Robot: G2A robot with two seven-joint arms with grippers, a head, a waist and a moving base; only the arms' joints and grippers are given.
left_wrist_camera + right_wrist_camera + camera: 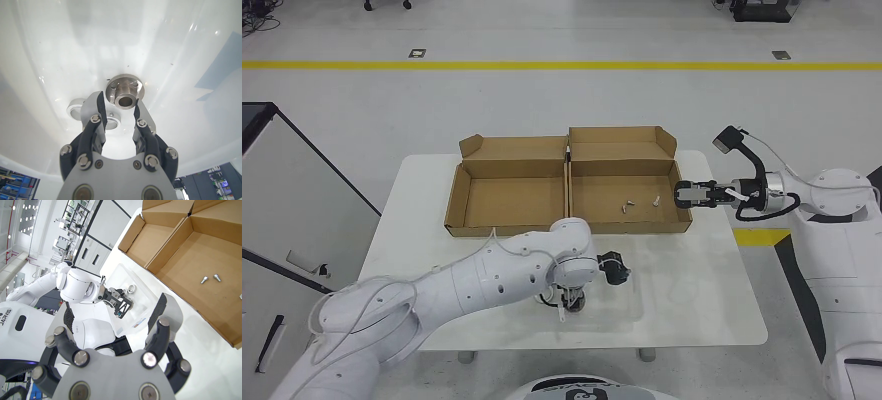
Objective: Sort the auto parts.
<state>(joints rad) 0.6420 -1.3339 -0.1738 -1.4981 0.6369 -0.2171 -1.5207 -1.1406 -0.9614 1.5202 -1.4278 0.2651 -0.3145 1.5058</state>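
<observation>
Your left gripper [118,97] is down inside the clear plastic tray [121,271] at the near middle of the white table [697,290]. Its jaws are parted and straddle the hub of a steel flanged bushing [123,86] standing on the tray floor. One pad looks right up against the hub and the other stands off it, so nothing is gripped yet. Just beside the bushing lie two pale aluminium rings [74,109], partly hidden behind a finger.

On the other side, your right gripper [683,192] hangs at the outer wall of the right-hand brown cardboard box [622,165], spread wide and carrying nothing. On that box's floor are two small silver socket-head bolts [204,279], close together. A third small piece shows at the edge of the right wrist view, too cut off to name. The left-hand cardboard box [512,195], touching its neighbour, shows bare cardboard floor.

My read: the bolts are sorted and the round parts aren't. The bushing and both rings sit in the tray, and the bare box looks like their home. You're somewhere short of halfway, and closing on that bushing is the step in hand.
</observation>
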